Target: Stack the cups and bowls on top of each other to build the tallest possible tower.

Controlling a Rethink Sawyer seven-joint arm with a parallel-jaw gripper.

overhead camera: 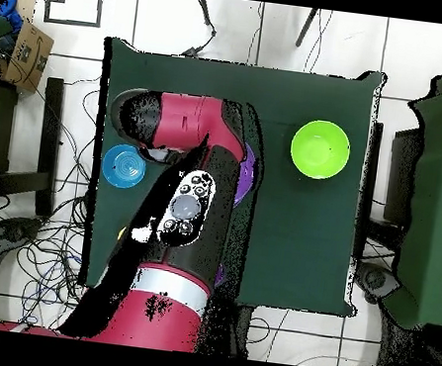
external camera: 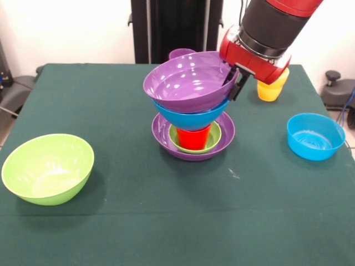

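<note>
With the front view read left to right: lime green bowl (external camera: pixel 48 168) lower left on the desk (external camera: pixel 138 221), alone. Tower (external camera: pixel 193 113) centre: purple base bowl (external camera: pixel 166 138), small green bowl (external camera: pixel 216 138), red cup (external camera: pixel 193 137), blue bowl (external camera: pixel 191 117), tilted top purple bowl (external camera: pixel 186 83). My tool (external camera: pixel 235 80) pinches that top bowl's right rim. Yellow cup (external camera: pixel 271 88) behind it, small blue bowl (external camera: pixel 315 136) at right.

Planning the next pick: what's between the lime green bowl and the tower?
Nothing: in the front view, only bare green tablecloth separates the lime green bowl from the tower.
</note>
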